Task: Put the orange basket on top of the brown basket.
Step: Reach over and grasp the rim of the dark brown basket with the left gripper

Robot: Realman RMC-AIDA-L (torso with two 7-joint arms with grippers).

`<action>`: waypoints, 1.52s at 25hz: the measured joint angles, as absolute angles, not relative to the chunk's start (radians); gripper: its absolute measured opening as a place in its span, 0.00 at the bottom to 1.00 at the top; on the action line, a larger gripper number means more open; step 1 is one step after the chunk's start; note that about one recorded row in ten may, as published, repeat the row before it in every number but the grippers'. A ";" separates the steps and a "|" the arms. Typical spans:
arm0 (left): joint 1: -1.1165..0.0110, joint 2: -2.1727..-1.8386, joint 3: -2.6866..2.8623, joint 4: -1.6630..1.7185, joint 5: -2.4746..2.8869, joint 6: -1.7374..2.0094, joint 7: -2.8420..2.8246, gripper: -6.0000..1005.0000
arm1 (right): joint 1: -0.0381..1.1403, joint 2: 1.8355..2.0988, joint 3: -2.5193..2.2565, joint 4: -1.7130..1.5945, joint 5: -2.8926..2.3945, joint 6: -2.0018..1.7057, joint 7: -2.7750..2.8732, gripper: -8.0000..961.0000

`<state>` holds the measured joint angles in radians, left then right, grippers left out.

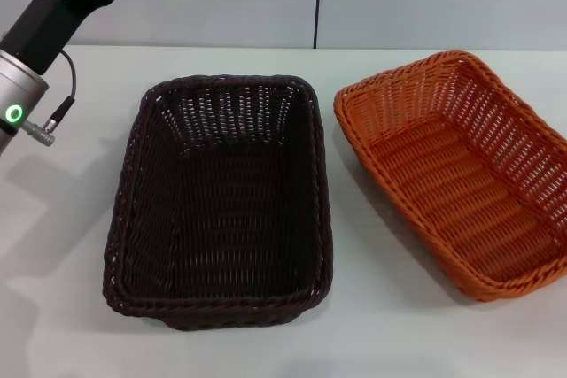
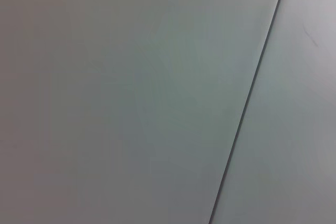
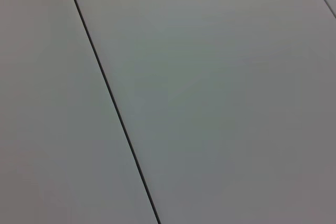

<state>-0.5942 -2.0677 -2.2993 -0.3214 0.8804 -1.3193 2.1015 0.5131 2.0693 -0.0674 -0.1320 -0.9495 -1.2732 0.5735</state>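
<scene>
Two baskets side by side on the bench, nothing gripped.

The brown basket (image 1: 221, 205) sits upright near the middle of the white bench (image 1: 53, 245), its long side running away from the robot. The orange basket (image 1: 461, 174) stands to its right, also upright and empty, turned at a slant so that its near end runs toward the right edge of the head view. The two rims are close at the far corners but do not touch; a strip of bare bench shows between them. The left arm (image 1: 44, 24) is raised at the upper left corner of the head view, well apart from both baskets; its tool is cut off by the picture's top edge, so I cannot tell how its fingers stand. The right tool is out of sight. Both wrist views show only plain grey panels (image 2: 131, 103) crossed by thin dark seams (image 3: 110, 93).
</scene>
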 joint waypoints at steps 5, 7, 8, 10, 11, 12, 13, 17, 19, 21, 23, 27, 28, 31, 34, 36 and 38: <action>-0.598 -2.068 -2.299 -0.317 0.880 -1.319 2.102 0.84 | 0.515 2.069 -0.067 -0.132 -0.949 -1.273 0.574 0.69; -0.600 -2.068 -2.299 -0.313 0.880 -1.319 2.102 0.84 | 0.515 2.069 -0.067 -0.132 -0.949 -1.273 0.574 0.69; -0.600 -2.068 -2.299 -0.313 0.880 -1.319 2.102 0.84 | 0.515 2.069 -0.067 -0.131 -0.949 -1.273 0.574 0.69; -0.600 -2.068 -2.299 -0.313 0.880 -1.319 2.102 0.83 | 0.515 2.069 -0.067 -0.131 -0.949 -1.272 0.574 0.69; -0.600 -2.068 -2.299 -0.313 0.880 -1.319 2.102 0.83 | 0.515 2.069 -0.067 -0.131 -0.949 -1.270 0.574 0.69; -0.600 -2.068 -2.299 -0.313 0.880 -1.319 2.102 0.83 | 0.515 2.069 -0.067 -0.130 -0.949 -1.269 0.574 0.69; -0.601 -2.068 -2.299 -0.313 0.880 -1.319 2.100 0.83 | 0.515 2.069 -0.067 -0.130 -0.949 -1.268 0.574 0.69; -0.601 -2.068 -2.299 -0.313 0.880 -1.319 2.095 0.82 | 0.515 2.069 -0.068 -0.130 -0.949 -1.267 0.574 0.69; -0.601 -2.068 -2.301 -0.312 0.880 -1.319 2.092 0.82 | 0.516 2.069 -0.071 -0.130 -0.949 -1.266 0.574 0.69; -0.601 -2.068 -2.301 -0.312 0.880 -1.319 2.092 0.82 | 0.516 2.069 -0.073 -0.130 -0.949 -1.265 0.574 0.69; -0.601 -2.068 -2.301 -0.311 0.881 -1.318 2.092 0.81 | 0.517 2.069 -0.074 -0.130 -0.949 -1.264 0.574 0.69; -0.602 -2.068 -2.301 -0.310 0.881 -1.305 2.088 0.81 | 0.517 2.069 -0.073 -0.130 -0.949 -1.263 0.574 0.69; -0.604 -2.068 -2.303 -0.308 0.881 -1.292 2.082 0.81 | 0.516 2.069 -0.072 -0.130 -0.949 -1.263 0.574 0.69; -0.609 -2.068 -2.309 -0.302 0.881 -1.278 2.074 0.80 | 0.509 2.069 -0.068 -0.130 -0.950 -1.261 0.574 0.69; -0.615 -2.067 -2.311 -0.299 0.881 -1.277 2.074 0.80 | 0.506 2.069 -0.067 -0.130 -0.949 -1.256 0.574 0.69; -0.617 -2.067 -2.309 -0.299 0.881 -1.276 2.074 0.79 | 0.506 2.069 -0.067 -0.130 -0.949 -1.248 0.574 0.69; -0.620 -2.067 -2.306 -0.299 0.880 -1.271 2.073 0.79 | 0.505 2.069 -0.067 -0.130 -0.949 -1.248 0.574 0.69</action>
